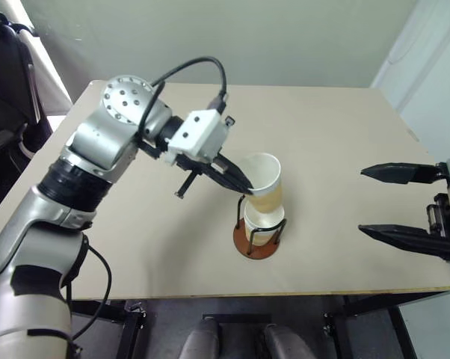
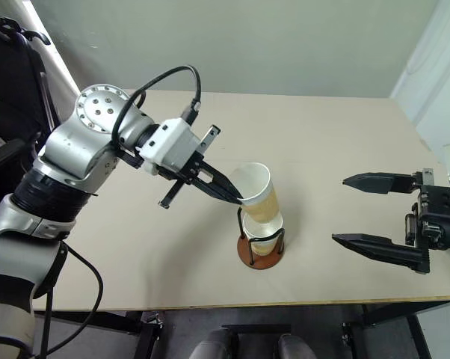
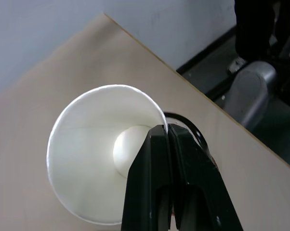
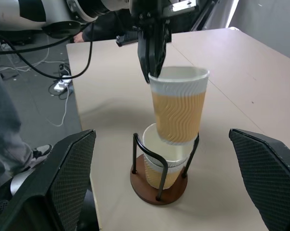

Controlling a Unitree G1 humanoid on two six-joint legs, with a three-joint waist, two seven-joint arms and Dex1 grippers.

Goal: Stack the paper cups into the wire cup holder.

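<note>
Your left gripper (image 1: 244,183), pinched shut on the rim of a paper cup (image 1: 264,182) at frame centre, holds it tilted above the cup (image 4: 160,166) nested in the wire cup holder (image 1: 258,241); next you should straighten, lower, release, while your right gripper (image 1: 373,200) waits open.

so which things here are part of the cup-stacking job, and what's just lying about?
Job:
- paper cup pinched at the rim by the left hand, hanging over the holder
- paper cup seated in the wire cup holder
- right hand, open, off to the side

Just about:
- table
- cables on the floor
- a person's shoe
</note>
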